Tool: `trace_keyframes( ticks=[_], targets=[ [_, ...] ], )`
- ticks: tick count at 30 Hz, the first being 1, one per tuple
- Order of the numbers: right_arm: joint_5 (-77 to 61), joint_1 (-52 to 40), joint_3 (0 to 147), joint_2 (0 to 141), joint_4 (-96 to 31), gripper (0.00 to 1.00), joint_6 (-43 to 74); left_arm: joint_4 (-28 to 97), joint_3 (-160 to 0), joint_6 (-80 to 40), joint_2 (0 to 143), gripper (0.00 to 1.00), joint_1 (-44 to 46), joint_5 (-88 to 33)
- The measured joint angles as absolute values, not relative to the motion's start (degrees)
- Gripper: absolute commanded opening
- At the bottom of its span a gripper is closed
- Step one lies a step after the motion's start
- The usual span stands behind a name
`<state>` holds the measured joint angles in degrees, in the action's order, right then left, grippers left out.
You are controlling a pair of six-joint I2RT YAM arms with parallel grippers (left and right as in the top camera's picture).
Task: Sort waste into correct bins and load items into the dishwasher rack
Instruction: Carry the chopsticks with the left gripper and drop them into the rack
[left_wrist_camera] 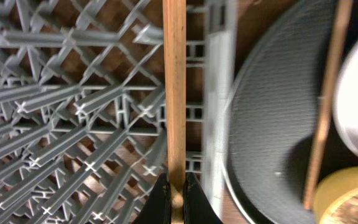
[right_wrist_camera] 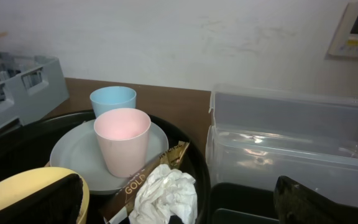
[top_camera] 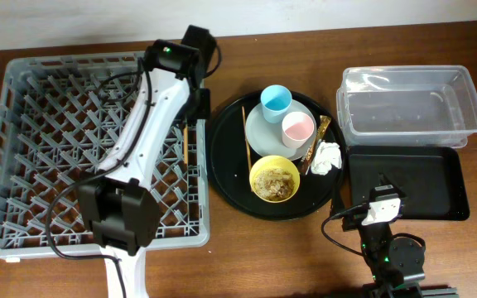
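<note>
My left gripper (top_camera: 190,121) (left_wrist_camera: 177,200) is shut on a thin wooden chopstick (top_camera: 185,146) (left_wrist_camera: 174,93), held over the right edge of the grey dishwasher rack (top_camera: 48,141) (left_wrist_camera: 73,124). The second chopstick (top_camera: 244,136) (left_wrist_camera: 325,106) lies on the round black tray (top_camera: 226,161). The tray also holds the grey plate (top_camera: 263,132), blue cup (top_camera: 276,101), pink cup (top_camera: 297,128), yellow bowl (top_camera: 275,180) with food scraps, wrapper (top_camera: 320,139) and napkin (top_camera: 328,157). My right gripper (top_camera: 384,204) (right_wrist_camera: 179,211) is open and empty, held above the front edge of the shallow black tray, to the right of the napkin (right_wrist_camera: 166,190) and wrapper (right_wrist_camera: 143,180).
The clear tub (top_camera: 408,106) (right_wrist_camera: 291,143) stands at the back right, with the shallow black tray (top_camera: 404,184) (right_wrist_camera: 241,202) just in front of it. The left arm stretches across the rack from the front. In the right wrist view the pink cup (right_wrist_camera: 123,140) stands in front of the blue cup (right_wrist_camera: 112,99).
</note>
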<state>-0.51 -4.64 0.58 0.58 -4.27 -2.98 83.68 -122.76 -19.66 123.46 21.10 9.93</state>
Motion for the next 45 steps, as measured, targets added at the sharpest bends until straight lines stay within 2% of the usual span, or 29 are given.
trace_keyframes(
  ticks=[12,18,19,21,30,31,34,39,45],
  targets=[
    [-0.51,-4.64,0.58,0.58,-4.27,0.99,-2.98,75.96,-110.65,-19.51,123.55,0.01,20.43,9.91],
    [-0.51,-4.64,0.58,0.58,-4.27,0.99,-3.01,75.40,-109.54,-19.94,123.55,0.28,20.38,9.93],
    [-0.51,-4.64,0.58,0.58,-4.27,0.99,-2.98,75.37,-109.54,-20.21,123.55,0.37,20.34,9.91],
    [-0.51,-4.64,0.58,0.58,-4.27,0.99,-3.01,75.44,-109.56,-20.69,123.55,0.44,20.16,9.89],
    [-0.51,-4.62,0.58,0.58,-4.27,0.99,-2.98,78.00,-115.26,-20.58,120.92,0.45,17.58,9.89],
    [-0.51,-4.64,0.58,0.58,-4.27,0.99,-3.03,78.15,-115.90,-20.58,119.33,0.55,17.12,9.89],
    [-0.51,-4.64,0.58,0.58,-4.27,0.99,-2.98,77.69,-117.30,-20.80,112.33,0.97,14.35,9.87],
    [-0.51,-4.62,0.58,0.58,-4.27,0.99,-3.01,78.41,-118.83,-22.22,103.02,0.99,7.31,10.09],
    [-0.51,-4.64,0.58,0.58,-4.27,0.99,-3.03,80.79,-118.83,-22.35,102.78,0.99,6.83,10.07]
  ],
)
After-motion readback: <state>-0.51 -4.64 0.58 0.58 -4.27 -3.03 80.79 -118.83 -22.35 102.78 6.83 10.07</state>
